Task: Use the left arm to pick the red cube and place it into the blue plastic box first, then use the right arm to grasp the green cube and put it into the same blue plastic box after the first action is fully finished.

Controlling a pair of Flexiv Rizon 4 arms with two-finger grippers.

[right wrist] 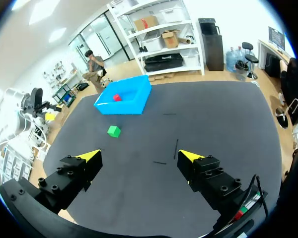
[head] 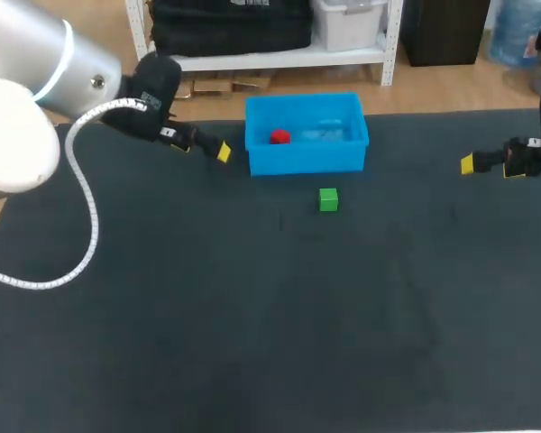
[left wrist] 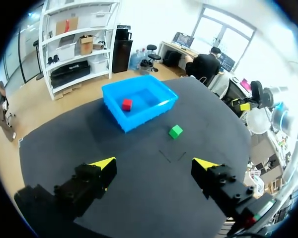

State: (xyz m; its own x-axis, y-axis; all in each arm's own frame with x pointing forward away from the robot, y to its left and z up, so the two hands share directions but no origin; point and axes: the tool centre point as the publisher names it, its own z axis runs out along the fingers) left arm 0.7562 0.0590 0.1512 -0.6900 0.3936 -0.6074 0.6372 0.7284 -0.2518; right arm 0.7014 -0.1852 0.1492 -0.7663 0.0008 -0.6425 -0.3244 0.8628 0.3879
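A: Progress check. Where's the red cube (head: pixel 279 137)?

B: Inside the box (head: pixel 307 161), toward its left end, resting on the floor of it. Nothing is touching it. I judge step one done.

A: Left gripper (left wrist: pixel 155 164)?

B: Empty, fingers spread wide. It hangs over the worktop (head: pixel 252 316) just left of the box, clear of the box wall. In its own wrist view, box and both cubes sit well ahead of it.

A: Green cube (head: pixel 328 199)?

B: On the worktop, just in front of the box's front wall, apart from it. Untouched. Step two is not yet done.

A: Right gripper (right wrist: pixel 140 155)?

B: Also spread wide and holding nothing. It sits near the worktop's right edge, well apart from the green cube. The cube lies ahead of it and off toward its left finger.

A: So what's left?

B: By my reading, the whole second half: right gripper to the green cube, grasp, lift, carry over the front wall, release beside the red one.

A: Any writing or labels?

B: None that I can see on the cubes, box or worktop. All are plain colour. A small greenish mark (head: pixel 150 99) shows on the left arm (head: pixel 81 72) near the wrist, too small to read.
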